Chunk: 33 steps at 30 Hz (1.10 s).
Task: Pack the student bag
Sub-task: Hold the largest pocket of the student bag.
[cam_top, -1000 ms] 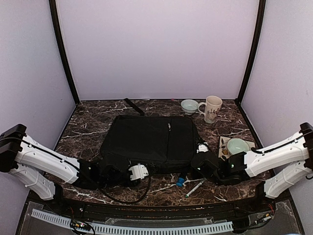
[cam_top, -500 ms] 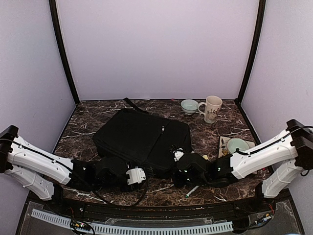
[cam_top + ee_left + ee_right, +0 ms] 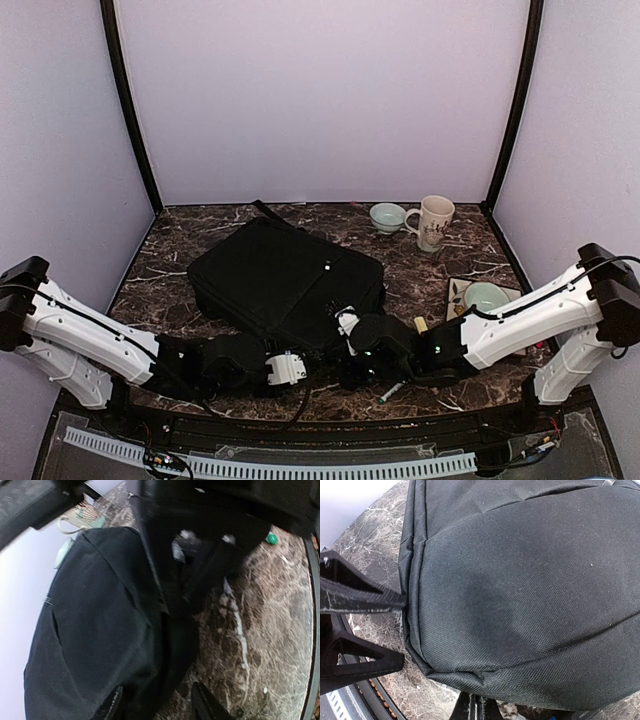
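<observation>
At the middle of the dark marble table (image 3: 180, 262), the student bag (image 3: 285, 290) lies flat. It is turned so that one corner points to the back wall and its near corner sits between your two grippers. Its strap (image 3: 272, 216) trails off the far corner toward the back edge.

Your left gripper (image 3: 157, 707): fingers apart, the bag's rounded near edge in the gap. You cannot tell whether either pad touches the fabric.

Your right gripper (image 3: 475, 706): fingers pressed together, tips right at the bag's near seam. Whether any fabric is pinched between them does not show.

Both arms reach in low from the sides, wrists close together at the bag's front.

Further out:
- a marker (image 3: 392, 390) lies just in front of the right wrist
- a pale bowl (image 3: 487, 297) sits on a tray (image 3: 460, 288) at the right
- a mug (image 3: 435, 220) and a small bowl (image 3: 387, 216) stand side by side at the back right, apart from the bag
</observation>
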Each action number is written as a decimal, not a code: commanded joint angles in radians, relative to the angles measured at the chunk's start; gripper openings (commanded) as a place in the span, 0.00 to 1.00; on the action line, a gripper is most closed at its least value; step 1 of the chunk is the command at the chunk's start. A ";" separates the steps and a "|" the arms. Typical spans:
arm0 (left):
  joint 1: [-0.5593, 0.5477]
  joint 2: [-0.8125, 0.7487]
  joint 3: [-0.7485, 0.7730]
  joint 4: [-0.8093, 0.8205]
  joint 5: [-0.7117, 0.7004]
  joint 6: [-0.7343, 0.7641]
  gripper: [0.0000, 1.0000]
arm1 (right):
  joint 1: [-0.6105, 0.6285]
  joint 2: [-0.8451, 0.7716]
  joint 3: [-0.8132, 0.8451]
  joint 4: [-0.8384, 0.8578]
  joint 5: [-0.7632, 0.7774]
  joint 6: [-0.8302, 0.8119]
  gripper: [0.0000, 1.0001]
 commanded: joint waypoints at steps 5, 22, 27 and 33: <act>0.000 -0.006 -0.016 0.147 -0.091 0.094 0.48 | 0.040 -0.038 -0.005 0.082 -0.018 -0.013 0.00; 0.028 -0.037 -0.107 0.252 -0.182 0.149 0.00 | 0.053 -0.104 -0.045 0.004 0.056 0.020 0.00; 0.037 -0.078 -0.132 0.247 -0.151 0.130 0.00 | 0.052 -0.185 -0.084 -0.086 0.146 0.058 0.00; 0.039 -0.056 -0.119 0.237 -0.194 0.133 0.00 | 0.031 -0.276 -0.129 -0.187 0.251 0.113 0.00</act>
